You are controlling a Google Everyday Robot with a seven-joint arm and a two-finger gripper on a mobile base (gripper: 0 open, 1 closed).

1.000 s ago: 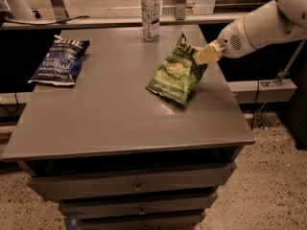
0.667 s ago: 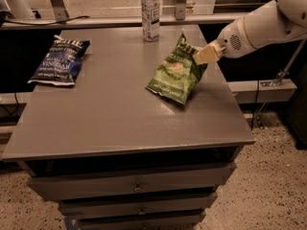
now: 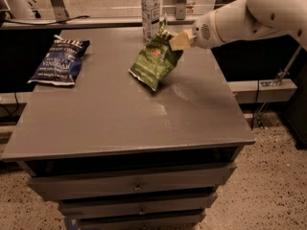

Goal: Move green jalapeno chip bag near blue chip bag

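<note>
While pinched at its upper right edge by the tan fingers [image 3: 178,42] of the gripper [image 3: 180,40], the green jalapeno chip bag [image 3: 154,62] hangs tilted over the rear middle of the grey surface [image 3: 120,123], top band up and toward the right, lower end pointing down and to the left. Fingers are narrow, closed on the bag's crinkled top; the bag's lower corner is at or just above the surface, and contact there cannot be told. The white arm [image 3: 249,13] enters from the upper right and reaches leftward over the surface's right rear corner. The blue chip bag [image 3: 60,61] lies flat near the left rear edge of the surface, white "VINEGAR" lettering facing up, well apart from the green bag. A clear plastic water bottle [image 3: 150,6] stands upright at the rear edge, just behind the green bag's top. Below the surface, stacked drawers [image 3: 136,186] with small knobs face the camera. Speckled floor [image 3: 278,176] shows at lower right.
</note>
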